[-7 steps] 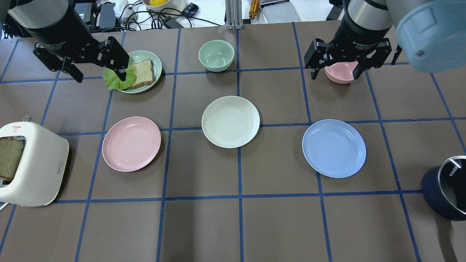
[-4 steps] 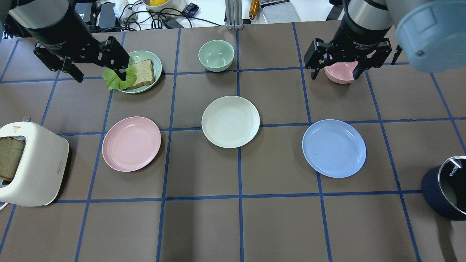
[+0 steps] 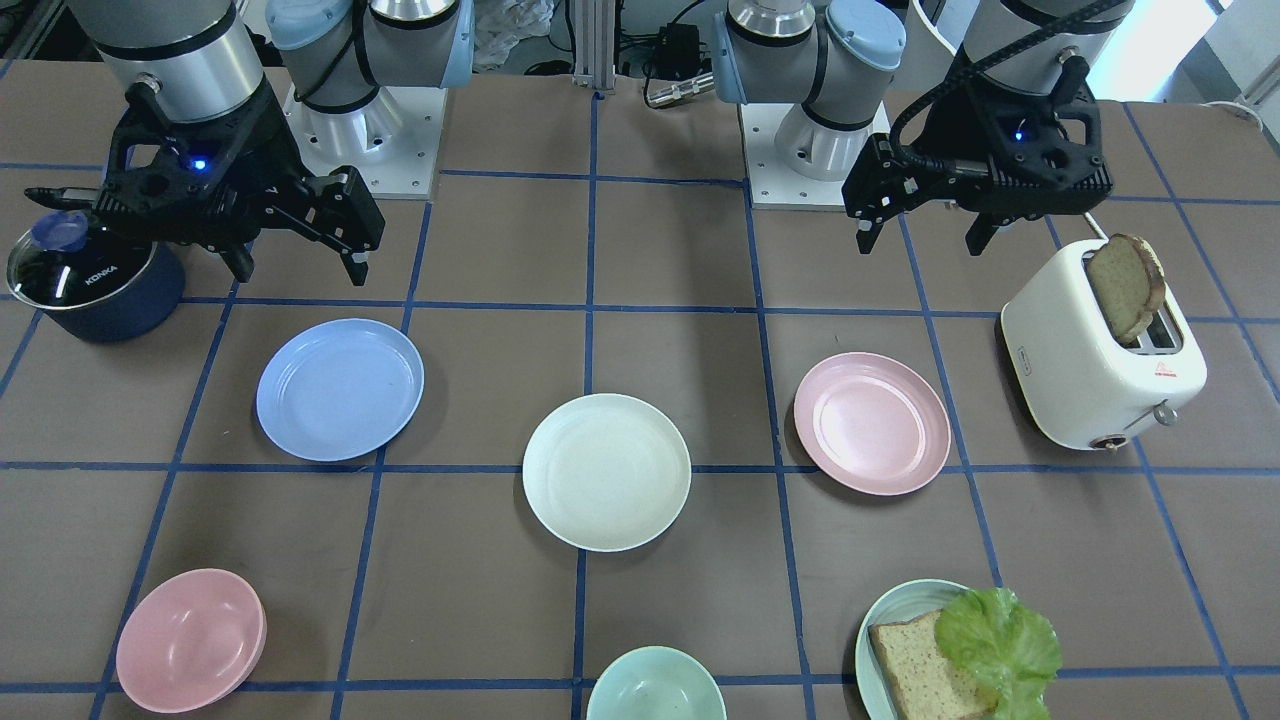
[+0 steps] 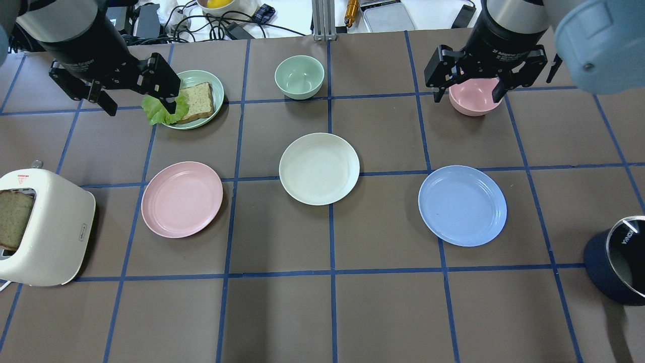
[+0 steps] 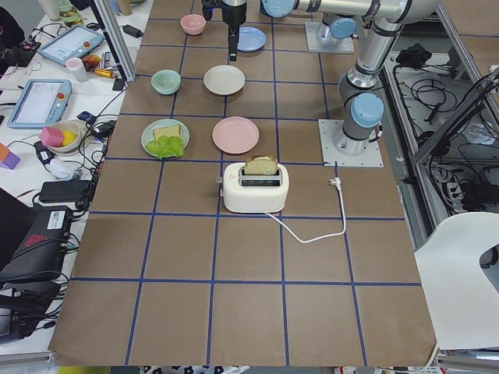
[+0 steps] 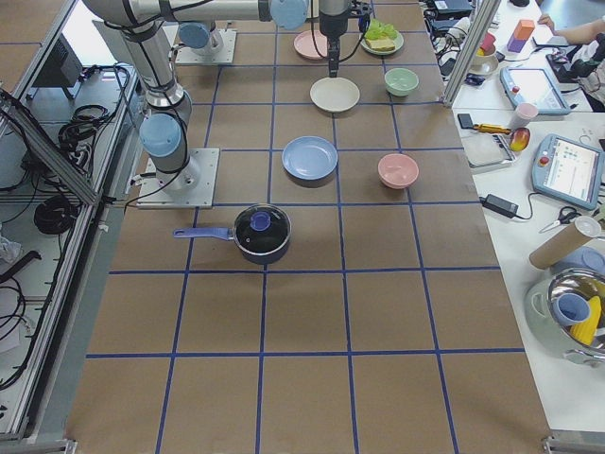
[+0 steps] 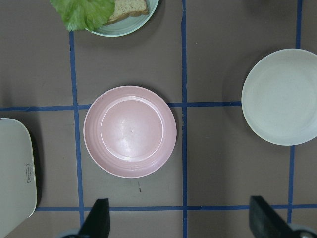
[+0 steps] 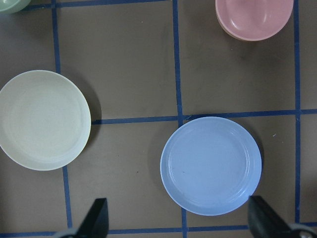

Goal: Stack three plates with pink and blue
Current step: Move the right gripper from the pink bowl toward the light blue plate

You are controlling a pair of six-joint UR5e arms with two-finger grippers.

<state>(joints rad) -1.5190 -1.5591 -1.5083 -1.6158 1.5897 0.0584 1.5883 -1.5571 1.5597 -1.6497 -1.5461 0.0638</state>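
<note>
Three plates lie flat on the table (image 4: 332, 312), spaced out in a loose row, none touching and none stacked. The pink plate (image 4: 182, 199) is on my left side, the cream plate (image 4: 319, 168) is in the middle and a little farther out, and the blue plate (image 4: 462, 205) is on my right. The left gripper (image 4: 140, 107) hangs high and holds nothing. Its fingers are spread wide, and its wrist view looks straight down on the pink plate, with both fingertips (image 7: 99, 218) at the bottom edge of the view on either side of the plate. The right gripper (image 4: 467, 91) is likewise high, spread and empty. In its wrist view the blue plate sits between the two fingertips (image 8: 96, 215), with the cream plate off to the side. A toaster (image 4: 50, 232) with a slice of bread (image 4: 14, 222) in its slot stands beside the pink plate, at the left edge. A dark pot (image 4: 617, 262) with a glass lid stands near the right edge, apart from the blue plate. On the far row sit a pink bowl (image 4: 473, 101), a green bowl (image 4: 299, 76) and a plate with bread and lettuce (image 4: 214, 83), all well apart from the three plates.
</note>
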